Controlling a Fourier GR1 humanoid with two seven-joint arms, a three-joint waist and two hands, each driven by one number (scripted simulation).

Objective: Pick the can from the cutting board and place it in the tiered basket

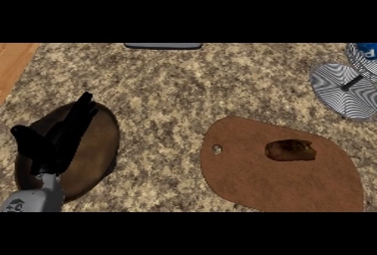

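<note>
Already, it seems, the can (366,51) sits in the basket (346,89) at far right, only partly in view. Our left hand (55,139) rests with fingers straight, holding nothing, over a dark plate (99,149); the board (250,179) carries a brown lump (290,150). We judge nothing remains but withdrawing.

We looked down on a speckled granite counter (191,84) — tan, beige and dark flecks filling nearly all the view. At the upper left corner a strip of pale orange wood (13,62) bordered it. A flat grey object (163,46) — partly cut off — sat at the counter's far edge.
</note>
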